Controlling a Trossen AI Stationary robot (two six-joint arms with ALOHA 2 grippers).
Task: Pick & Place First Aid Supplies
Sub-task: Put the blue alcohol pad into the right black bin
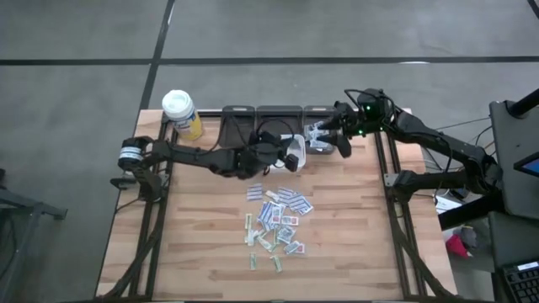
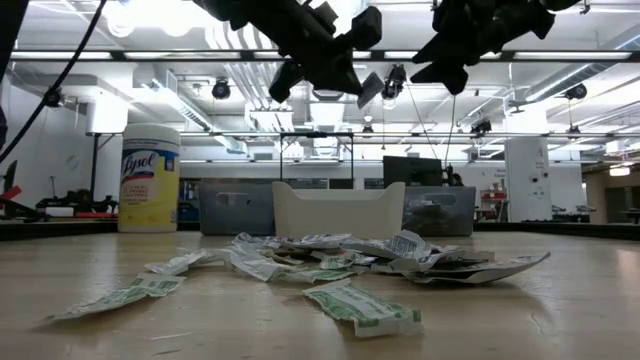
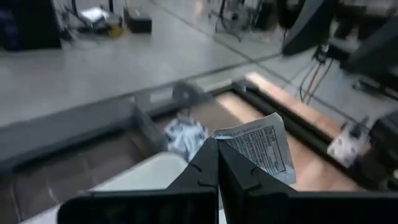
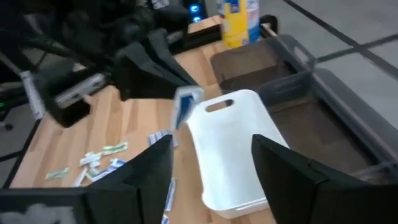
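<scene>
One packet pinched in left gripper; three bins.

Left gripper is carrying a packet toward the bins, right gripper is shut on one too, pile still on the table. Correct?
Not quite. The right gripper is open and empty, as the right wrist view shows. The left gripper is indeed shut on a packet near the bins, and the pile lies on the table.

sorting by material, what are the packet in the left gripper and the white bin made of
The packet clamped in the left gripper looks like thin matte paper: printed text, bent corner. The white bin looks like smooth moulded plastic, with rounded edges and a cut-out handle.
</scene>
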